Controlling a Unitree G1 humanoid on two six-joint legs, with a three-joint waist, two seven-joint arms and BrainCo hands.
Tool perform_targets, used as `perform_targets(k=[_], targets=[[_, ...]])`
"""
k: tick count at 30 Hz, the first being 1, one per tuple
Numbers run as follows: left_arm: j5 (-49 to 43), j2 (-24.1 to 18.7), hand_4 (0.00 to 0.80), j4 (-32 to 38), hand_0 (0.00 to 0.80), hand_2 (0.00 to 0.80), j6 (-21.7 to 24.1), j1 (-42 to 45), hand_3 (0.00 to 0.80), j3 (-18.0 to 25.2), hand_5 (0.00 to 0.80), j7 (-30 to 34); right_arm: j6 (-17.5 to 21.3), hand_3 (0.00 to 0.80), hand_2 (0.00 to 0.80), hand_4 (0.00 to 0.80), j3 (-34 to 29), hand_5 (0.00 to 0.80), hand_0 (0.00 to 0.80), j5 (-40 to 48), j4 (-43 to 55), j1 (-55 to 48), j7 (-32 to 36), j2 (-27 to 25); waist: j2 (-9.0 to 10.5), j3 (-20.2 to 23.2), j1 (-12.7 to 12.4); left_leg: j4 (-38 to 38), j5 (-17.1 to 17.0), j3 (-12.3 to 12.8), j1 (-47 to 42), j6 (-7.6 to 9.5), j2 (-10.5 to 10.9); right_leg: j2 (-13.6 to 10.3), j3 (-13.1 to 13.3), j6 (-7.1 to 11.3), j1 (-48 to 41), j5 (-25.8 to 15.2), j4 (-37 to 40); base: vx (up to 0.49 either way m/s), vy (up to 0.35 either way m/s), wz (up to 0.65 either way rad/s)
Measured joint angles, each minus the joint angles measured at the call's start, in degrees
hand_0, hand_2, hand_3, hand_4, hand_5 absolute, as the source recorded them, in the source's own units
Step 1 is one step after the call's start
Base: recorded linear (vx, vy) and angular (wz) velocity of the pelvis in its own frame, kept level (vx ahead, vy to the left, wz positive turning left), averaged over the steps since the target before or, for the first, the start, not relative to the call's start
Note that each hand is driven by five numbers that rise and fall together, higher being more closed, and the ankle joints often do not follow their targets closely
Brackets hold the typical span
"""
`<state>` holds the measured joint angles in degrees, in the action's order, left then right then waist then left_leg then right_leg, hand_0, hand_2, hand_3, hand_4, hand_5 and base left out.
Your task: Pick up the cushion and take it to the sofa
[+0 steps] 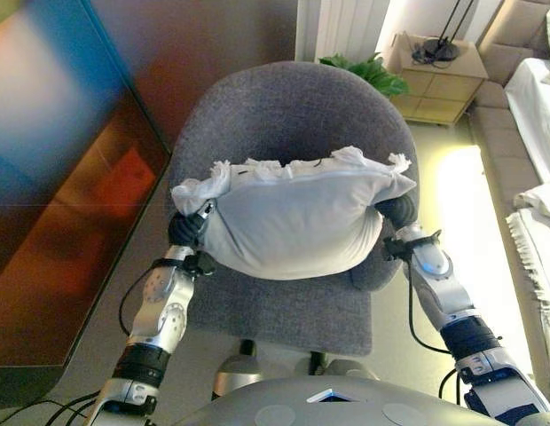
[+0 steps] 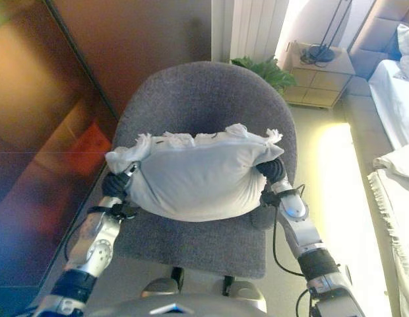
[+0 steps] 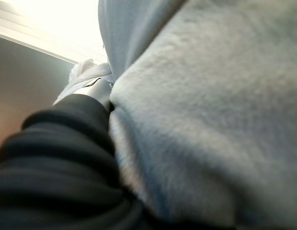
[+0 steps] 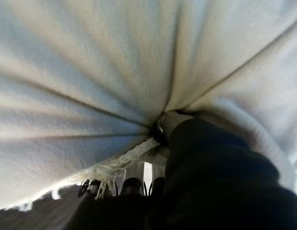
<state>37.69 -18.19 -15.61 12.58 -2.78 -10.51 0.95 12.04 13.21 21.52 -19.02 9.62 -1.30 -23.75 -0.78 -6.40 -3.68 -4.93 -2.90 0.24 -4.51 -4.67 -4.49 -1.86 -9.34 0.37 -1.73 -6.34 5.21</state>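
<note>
A pale grey cushion (image 1: pixel 293 222) with a fringed top edge hangs just above the seat of a grey armchair (image 1: pixel 293 106), held between my two hands. My left hand (image 1: pixel 188 229) presses into the cushion's left end, its dark cover (image 3: pixel 57 158) against the fabric. My right hand (image 1: pixel 397 213) grips the right end. In the right wrist view the thumb (image 4: pixel 164 123) digs into the cloth where the folds meet, with my legs showing under the fringe. A beige bed (image 1: pixel 537 98) with white covers runs along the right edge.
A dark glossy panel (image 1: pixel 62 177) stands close on the left. A light wooden cabinet (image 1: pixel 439 80) with a lamp base and a green plant (image 1: pixel 368 71) stand behind the chair. Pale floor (image 1: pixel 466 204) runs between the chair and the bed.
</note>
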Motion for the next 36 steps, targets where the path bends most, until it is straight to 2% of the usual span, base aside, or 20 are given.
perform_targets(k=[5, 10, 14, 18, 20, 23, 34, 35, 36], targets=[[-1.1, 0.8, 0.8, -10.4, 0.8, 0.8, 0.1, -6.4, 0.8, -2.9, 0.8, -3.5, -2.6, 0.8, 0.8, 0.8, 3.5, 0.8, 0.8, 1.0, -11.1, 6.0, -2.9, 1.6, 0.53, 1.2, -0.2, 0.0, -0.2, 1.3, 2.5, 0.28, 0.5, -0.6, 0.8, 0.56, 3.0, -0.3, 0.0, -0.165, 0.018, -0.09], [-2.7, 2.5, 0.8, -23.6, 0.8, 0.8, 2.7, -19.1, 0.8, -5.8, 0.8, -8.6, -4.9, 0.8, 0.8, 0.8, 7.0, 0.8, 0.8, 4.2, -19.8, 18.2, -9.0, 3.0, 0.67, 1.2, 0.5, 0.1, -2.9, 1.4, 10.8, 0.4, 1.1, -0.9, 1.4, 0.19, 11.4, -3.4, -0.1, -0.232, 0.023, -0.03], [-2.7, 2.0, 0.8, -29.2, 0.8, 0.8, 4.1, -26.1, 0.8, -6.7, 0.8, -10.3, -5.3, 0.8, 0.8, 0.8, 7.8, 0.8, 0.8, 5.3, -21.2, 21.6, -10.9, 3.3, 1.1, -1.1, 2.0, 0.0, -3.3, 2.3, 11.4, 0.55, 1.4, -1.2, 2.3, 0.38, 12.4, -3.8, -0.1, -0.113, 0.024, -0.1], [-2.9, 1.9, 0.8, -35.7, 0.8, 0.8, 4.6, -34.9, 0.8, -7.5, 0.8, -11.0, -5.3, 0.8, 0.8, 0.8, 7.8, 0.8, 0.8, 7.5, -31.1, 29.8, -11.0, 4.6, 1.9, -4.1, 3.3, 0.3, -3.9, 2.8, 14.5, 0.89, 1.7, -1.6, 2.9, 1.19, 15.9, -4.8, -0.3, -0.104, 0.022, -0.09], [-3.0, 2.0, 0.8, -37.7, 0.8, 0.8, 4.4, -38.9, 0.8, -8.3, 0.8, -11.5, -5.3, 0.8, 0.8, 0.8, 7.6, 0.8, 0.8, 8.9, -35.3, 33.8, -11.0, 4.6, 2.0, -5.7, 4.3, 0.7, -4.0, 2.8, 15.7, 0.94, 1.9, -1.7, 2.9, 1.03, 16.9, -5.1, -0.2, -0.029, 0.045, 0.02], [-3.0, 1.9, 0.8, -40.2, 0.8, 0.8, 4.1, -43.1, 0.8, -8.6, 0.8, -12.9, -5.3, 0.8, 0.8, 0.8, 7.7, 0.8, 0.8, 9.2, -38.1, 38.1, -11.0, 4.4, 1.79, -7.0, 4.4, 0.8, -4.0, 2.9, 16.7, 0.95, 2.0, -1.6, 3.3, 0.73, 17.9, -5.4, -0.2, -0.036, 0.047, -0.06], [-3.1, -0.5, 0.8, -40.2, 0.8, 0.8, 4.3, -49.5, 0.8, -9.3, 0.8, -15.4, -4.3, 0.8, 0.8, 0.8, 8.1, 0.8, 0.8, 8.3, -35.1, 43.3, -13.8, 2.3, 1.31, -12.5, 4.4, 0.1, -3.9, 3.7, 17.2, 0.97, 2.1, -1.8, 3.9, 0.31, 19.0, -5.7, -0.2, -0.002, 0.04, -0.02], [-3.1, -0.7, 0.8, -40.2, 0.8, 0.8, 4.3, -49.9, 0.8, -9.6, 0.8, -15.5, -4.2, 0.53, 0.53, 0.53, 8.1, 0.53, 0.53, 8.1, -35.0, 43.7, -14.4, 2.3, 1.25, -13.0, 4.5, 0.1, -3.9, 3.7, 17.2, 0.98, 2.1, -1.9, 3.8, 0.31, 18.9, -5.7, -0.2, -0.022, 0.049, 0.0], [-3.1, -0.8, 0.8, -40.2, 0.8, 0.8, 4.5, -50.1, 0.8, -9.6, 0.8, -15.6, -4.0, 0.16, 0.16, 0.16, 8.1, 0.16, 0.16, 7.9, -35.0, 43.9, -15.0, 2.3, 1.17, -13.3, 4.5, 0.1, -3.9, 3.7, 17.2, 1.02, 2.2, -1.9, 3.8, 0.31, 18.9, -5.7, -0.2, -0.013, 0.048, 0.01]])
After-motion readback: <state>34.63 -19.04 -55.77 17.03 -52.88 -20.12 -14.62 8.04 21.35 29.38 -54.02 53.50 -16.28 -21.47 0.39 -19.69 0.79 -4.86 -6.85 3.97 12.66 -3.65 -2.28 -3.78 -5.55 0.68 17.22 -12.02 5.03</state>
